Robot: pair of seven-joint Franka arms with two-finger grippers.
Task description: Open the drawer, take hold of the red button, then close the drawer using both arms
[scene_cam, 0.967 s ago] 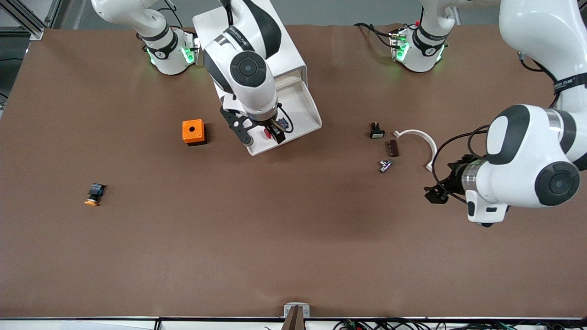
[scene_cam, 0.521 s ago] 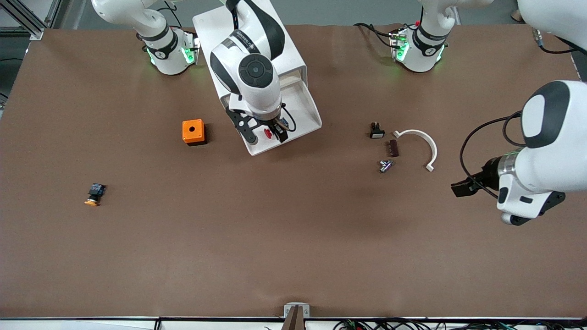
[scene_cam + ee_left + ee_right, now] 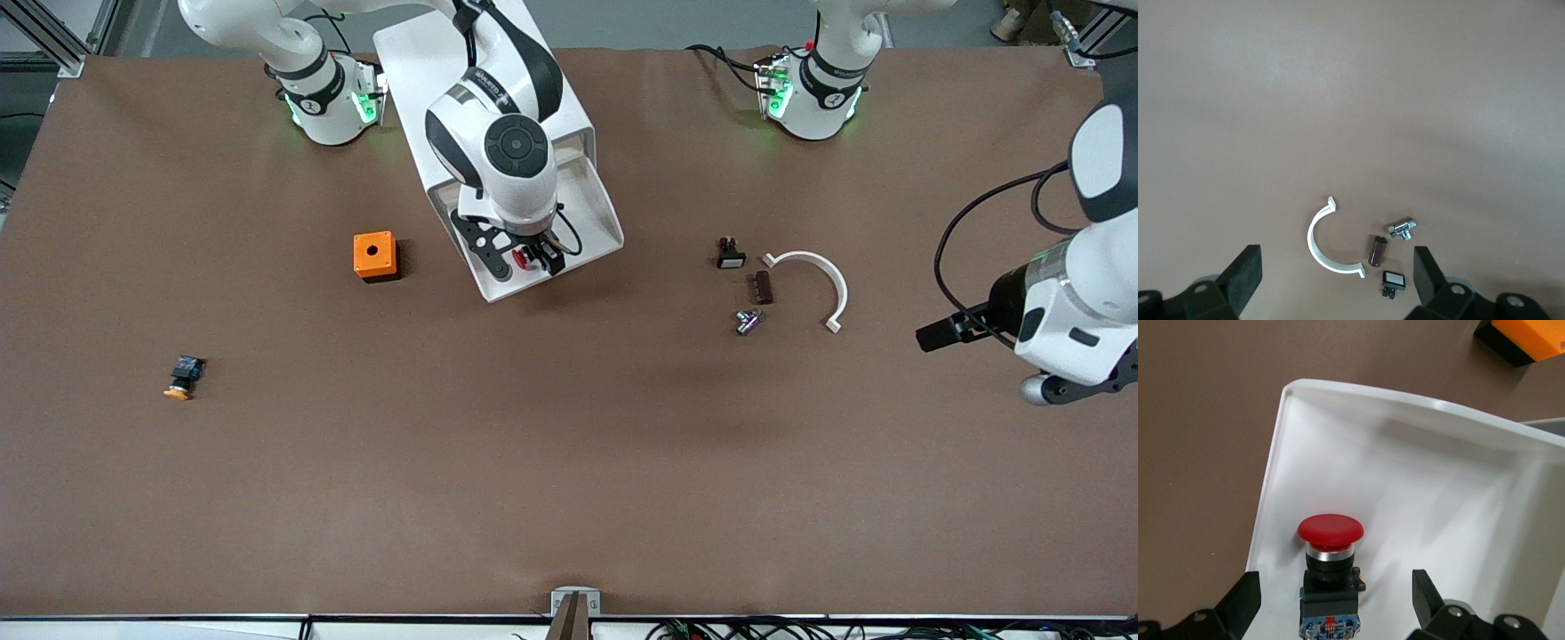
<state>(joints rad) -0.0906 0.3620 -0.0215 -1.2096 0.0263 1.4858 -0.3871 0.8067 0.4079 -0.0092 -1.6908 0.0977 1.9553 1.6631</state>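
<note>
The drawer (image 3: 591,218) stands pulled out of the white cabinet (image 3: 416,62). The button (image 3: 520,258), with a red cap and a dark body, lies in the drawer near its front wall. My right gripper (image 3: 526,260) is low over it and open. In the right wrist view the button (image 3: 1330,532) lies between the two fingers of my right gripper (image 3: 1335,597), untouched, on the drawer floor (image 3: 1418,487). My left gripper (image 3: 933,338) is open and empty, up over bare table at the left arm's end; the left wrist view shows my left gripper (image 3: 1336,270) with nothing between its fingers.
An orange cube with a hole (image 3: 374,255) sits beside the drawer toward the right arm's end. An orange-capped button (image 3: 182,376) lies nearer the front camera. A white curved clip (image 3: 822,276), a black switch (image 3: 730,254), a brown cylinder (image 3: 762,287) and a metal fitting (image 3: 748,321) lie toward the left arm's end.
My left arm has drawn back toward its end of the table, away from the small parts. My right gripper has shifted slightly over the drawer and now straddles the red button.
</note>
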